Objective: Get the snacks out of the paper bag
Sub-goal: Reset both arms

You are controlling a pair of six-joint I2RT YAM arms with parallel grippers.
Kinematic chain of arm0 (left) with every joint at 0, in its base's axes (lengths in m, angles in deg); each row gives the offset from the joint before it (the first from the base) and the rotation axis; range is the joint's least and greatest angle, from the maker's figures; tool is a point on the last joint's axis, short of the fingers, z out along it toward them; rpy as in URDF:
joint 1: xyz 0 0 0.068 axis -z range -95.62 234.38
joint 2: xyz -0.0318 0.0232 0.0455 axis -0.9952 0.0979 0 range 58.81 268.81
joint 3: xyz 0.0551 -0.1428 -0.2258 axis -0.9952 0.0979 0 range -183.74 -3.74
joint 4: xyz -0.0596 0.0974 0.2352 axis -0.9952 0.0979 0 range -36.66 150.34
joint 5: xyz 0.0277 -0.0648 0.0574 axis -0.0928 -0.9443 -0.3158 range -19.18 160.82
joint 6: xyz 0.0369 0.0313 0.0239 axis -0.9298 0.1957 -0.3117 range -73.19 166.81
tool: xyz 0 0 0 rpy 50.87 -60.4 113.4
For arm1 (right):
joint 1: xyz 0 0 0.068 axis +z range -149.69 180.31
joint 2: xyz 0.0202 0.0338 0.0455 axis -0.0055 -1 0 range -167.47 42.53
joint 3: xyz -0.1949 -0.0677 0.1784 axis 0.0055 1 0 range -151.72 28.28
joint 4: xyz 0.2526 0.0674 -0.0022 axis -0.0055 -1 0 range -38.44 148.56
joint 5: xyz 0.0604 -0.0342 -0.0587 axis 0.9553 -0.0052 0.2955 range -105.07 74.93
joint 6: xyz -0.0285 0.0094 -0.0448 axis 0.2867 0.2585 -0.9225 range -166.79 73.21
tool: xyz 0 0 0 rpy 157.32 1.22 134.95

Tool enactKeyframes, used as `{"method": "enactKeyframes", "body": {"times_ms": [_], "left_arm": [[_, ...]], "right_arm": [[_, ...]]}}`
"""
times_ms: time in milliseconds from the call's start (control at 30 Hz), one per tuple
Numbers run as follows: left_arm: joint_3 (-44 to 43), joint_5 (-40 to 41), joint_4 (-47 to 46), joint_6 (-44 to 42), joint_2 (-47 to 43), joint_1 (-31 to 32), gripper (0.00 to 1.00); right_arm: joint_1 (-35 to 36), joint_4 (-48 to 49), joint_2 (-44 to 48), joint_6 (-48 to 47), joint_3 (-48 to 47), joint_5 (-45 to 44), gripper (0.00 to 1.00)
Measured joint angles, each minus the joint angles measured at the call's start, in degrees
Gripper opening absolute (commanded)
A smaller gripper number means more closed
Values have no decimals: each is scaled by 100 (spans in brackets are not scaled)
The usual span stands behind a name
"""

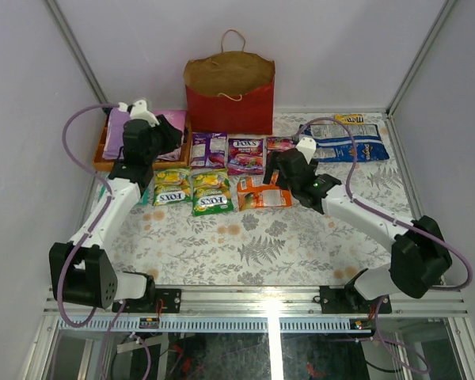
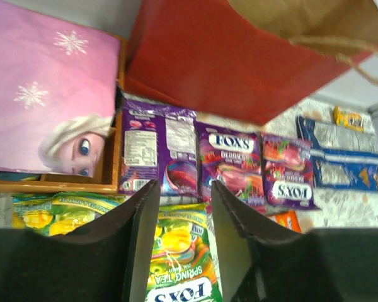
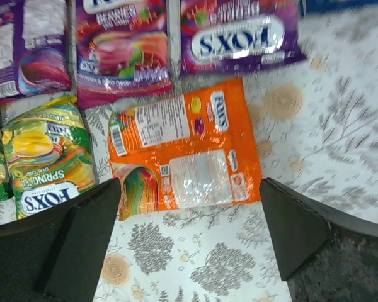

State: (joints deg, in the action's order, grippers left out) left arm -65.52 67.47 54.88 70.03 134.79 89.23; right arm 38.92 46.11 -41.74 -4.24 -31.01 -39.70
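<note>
Red bag (image 1: 229,99) at 12 o'clock on tabletop (image 1: 245,245), snacks (image 1: 245,154) in rows before it, right hand (image 3: 190,185) wide open above orange packet (image 3: 186,148), left hand (image 2: 184,189) slightly open near orange tray

A purple snowflake-printed item (image 2: 44,94) lies in the orange tray (image 2: 57,186).

The bench (image 1: 261,245) is covered by a pale cloth printed with ferns and flowers. At its far edge a red paper bag (image 1: 229,107) stands upright, open at the top, with an orange tray (image 1: 100,165) to its left. In front of the bag three purple candy bags (image 1: 245,153) lie side by side. Nearer still is a cluster of green and yellow candy bags (image 1: 211,192) (edges touching), with an orange packet (image 1: 263,194) just to their right. A blue and white bag (image 1: 352,142) lies at the far right, a small yellow bar (image 1: 349,119) just beyond it.
</note>
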Motion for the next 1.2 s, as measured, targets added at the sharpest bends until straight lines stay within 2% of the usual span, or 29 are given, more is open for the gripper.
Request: {"method": "enactKeyframes", "body": {"times_ms": [133,200,233,433,567,1200], "left_arm": [[483,13,-343,-157,-225,404,77],[767,11,-608,-212,-380,570,97],[894,24,-717,-251,-457,649,100],[1287,144,-1217,-494,-629,1167,100],[1513,199,-1473,-592,-723,1182,100],[1526,234,-1582,-645,-730,1182,100]], "right_arm": [[-7,339,293,-833,68,-280,99],[-28,389,302,-1211,76,-459,99],[-52,420,319,-1327,101,-505,99],[-730,710,909,-1617,782,-407,99],[-1097,826,1207,-1624,1082,-181,99],[-1126,1021,1600,-1622,1193,42,99]]}}
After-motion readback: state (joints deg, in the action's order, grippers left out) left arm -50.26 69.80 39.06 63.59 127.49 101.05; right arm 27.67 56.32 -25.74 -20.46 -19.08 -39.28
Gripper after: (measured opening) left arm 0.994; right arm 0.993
